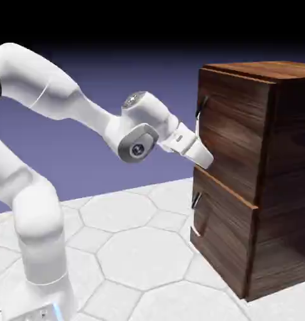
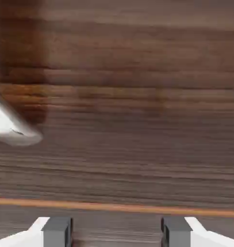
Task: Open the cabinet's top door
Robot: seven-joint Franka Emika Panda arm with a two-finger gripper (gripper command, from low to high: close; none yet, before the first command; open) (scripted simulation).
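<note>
The top door [image 1: 233, 131] is the larger, upper front panel of the cabinet [image 1: 293, 144], which stands at the exterior view's right. It is dark wood grain, and it looks closed, lying in line with the cabinet's front. A short bar handle [image 1: 201, 108] sits near its edge on the exterior view's left, upright and partly dark, partly bright. That bar is the place to take hold: the panel itself looks flat and smooth, with little else to pinch.

The door will probably handle as a stiff, rigid board of some weight, turning on a hinge that I would guess lies at the edge away from the handle. A pull on the bar should have good leverage there, though the metal may be slippery, so a grip square across it seems wise. Nothing about it looks fragile.

Below, beyond a pale orange strip [image 2: 138, 207], comes the lower panel [image 1: 223, 232] with its own handle [image 1: 196, 200], which is the wrong one to pull.

The fingers [image 2: 117, 232] stand apart with nothing between them, near the cabinet front and lower than the upper handle; whether they touch the wood I cannot tell. In the hand view a pale, blurred metal piece [image 2: 15, 132] shows at the left edge, probably part of a handle. The next move likely calls for shifting up and over to the upper bar before closing.
</note>
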